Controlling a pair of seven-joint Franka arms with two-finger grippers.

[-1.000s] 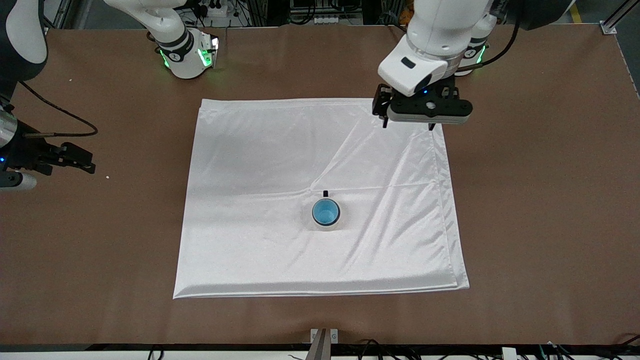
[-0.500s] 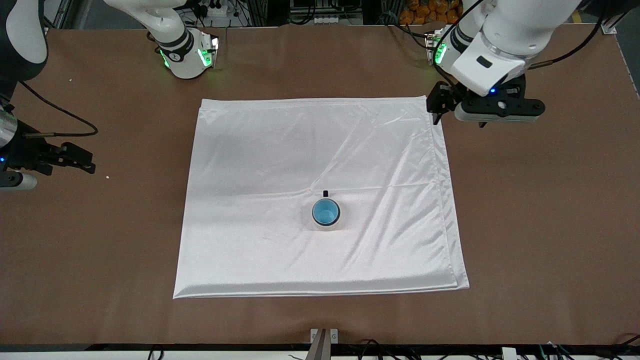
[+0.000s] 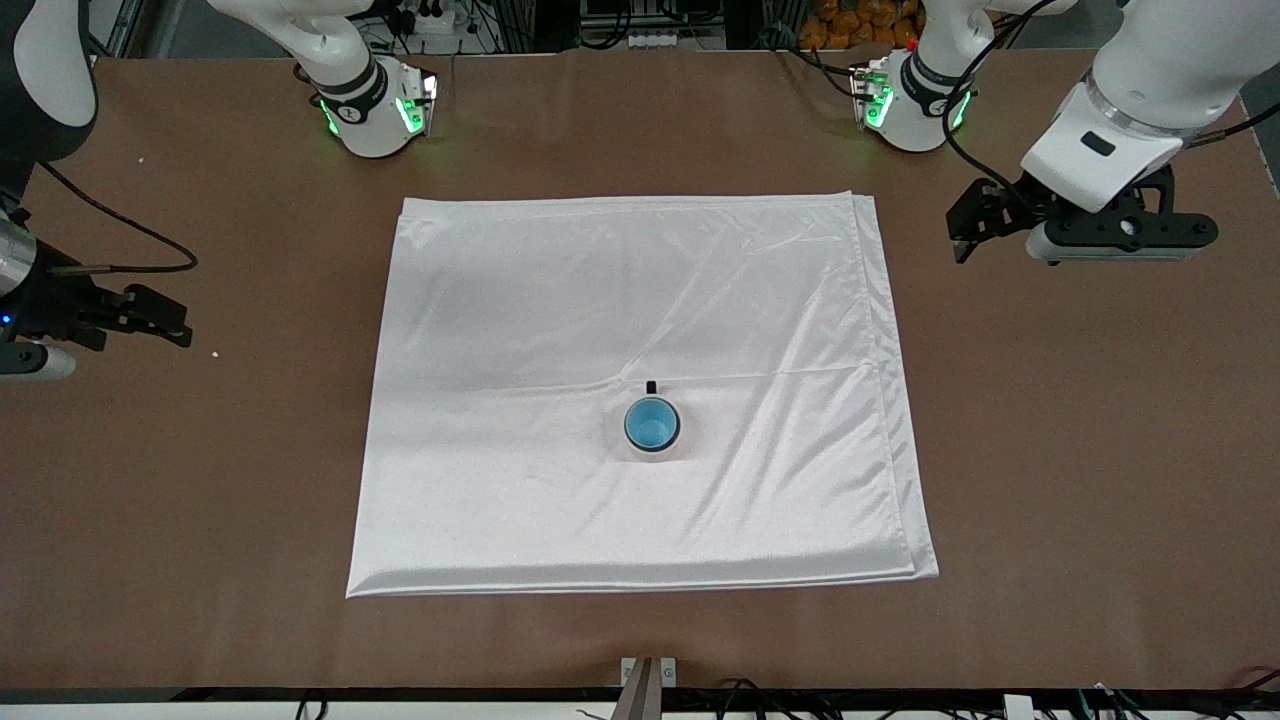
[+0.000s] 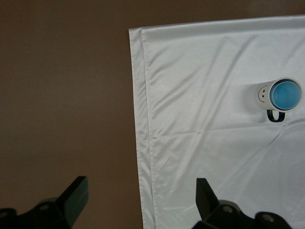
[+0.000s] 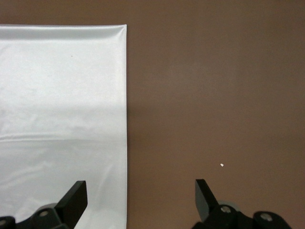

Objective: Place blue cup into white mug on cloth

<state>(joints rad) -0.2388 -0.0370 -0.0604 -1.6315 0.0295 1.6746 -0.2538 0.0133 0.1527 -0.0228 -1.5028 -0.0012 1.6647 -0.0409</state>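
Blue cup (image 3: pixel 651 423) nested upright in white mug (image 3: pixel 651 447), bright blue interior showing; mug's black handle at 12 o'clock. Both on cloth (image 3: pixel 560 300), creased, shiny. Left gripper (image 3: pixel 1085 240) fingers spread, empty, over bare tabletop (image 3: pixel 1100 450). Right gripper (image 3: pixel 140 320) fingers apart, empty, waiting beside cloth.

The left gripper (image 3: pixel 962 238), empty with fingers spread, has been carried off the cloth (image 3: pixel 560 300) corner and out over the bare table (image 3: pixel 1100 420) at the left arm's end.
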